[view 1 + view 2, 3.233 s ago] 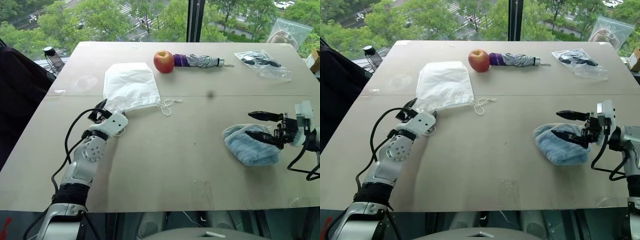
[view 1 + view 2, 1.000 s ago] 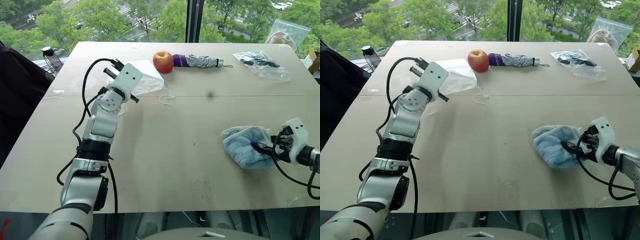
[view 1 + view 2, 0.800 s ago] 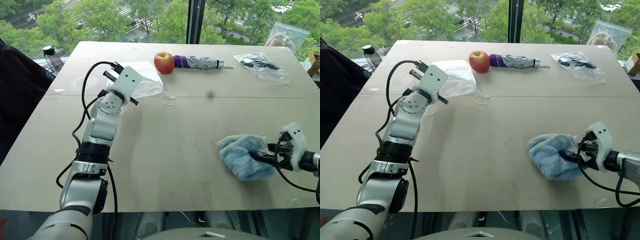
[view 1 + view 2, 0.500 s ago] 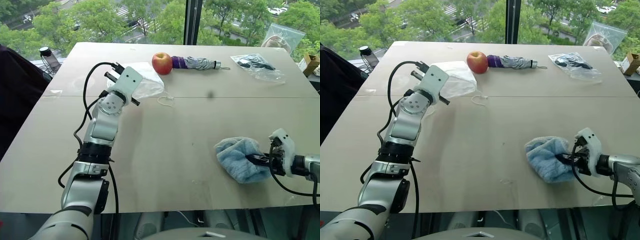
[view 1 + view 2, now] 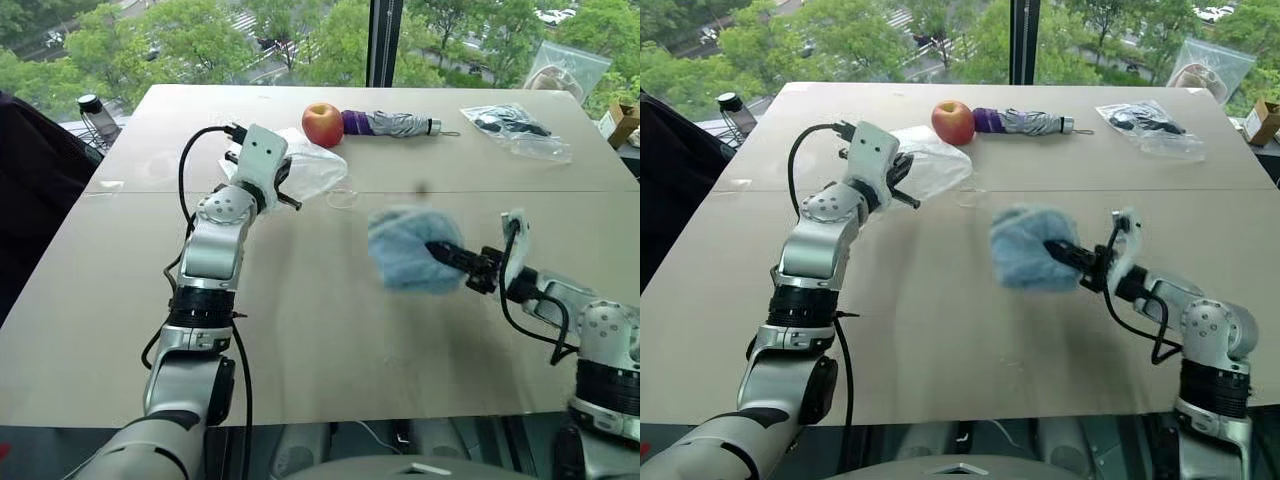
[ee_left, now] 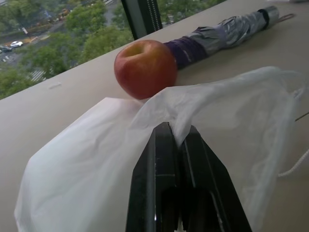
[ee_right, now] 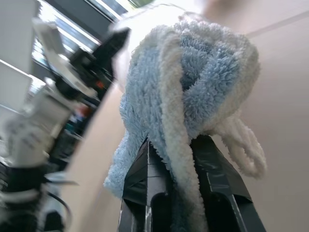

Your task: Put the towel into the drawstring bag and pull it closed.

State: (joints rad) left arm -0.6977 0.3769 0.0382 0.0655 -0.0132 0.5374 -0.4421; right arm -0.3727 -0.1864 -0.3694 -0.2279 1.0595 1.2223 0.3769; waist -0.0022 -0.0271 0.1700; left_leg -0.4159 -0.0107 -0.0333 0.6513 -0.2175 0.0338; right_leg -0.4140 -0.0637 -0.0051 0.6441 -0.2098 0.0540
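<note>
Hanging lumpy and fluffy, the light-blue towel (image 5: pixel 412 250) sits clenched in the right pincer (image 5: pixel 447 255) above the table (image 5: pixel 330 330).

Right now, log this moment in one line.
left gripper shut on drawstring bag | right gripper shut on towel, lifted

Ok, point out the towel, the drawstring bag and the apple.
towel (image 5: pixel 408 248), left eye view, middle of the blue bundle.
drawstring bag (image 6: pixel 96 145), left wrist view, flat white fabric of its body.
apple (image 5: pixel 322 124), left eye view, red front face.

Beige table (image 5: pixel 330 330), window (image 5: pixel 300 40), green trees (image 5: pixel 180 40)
</note>
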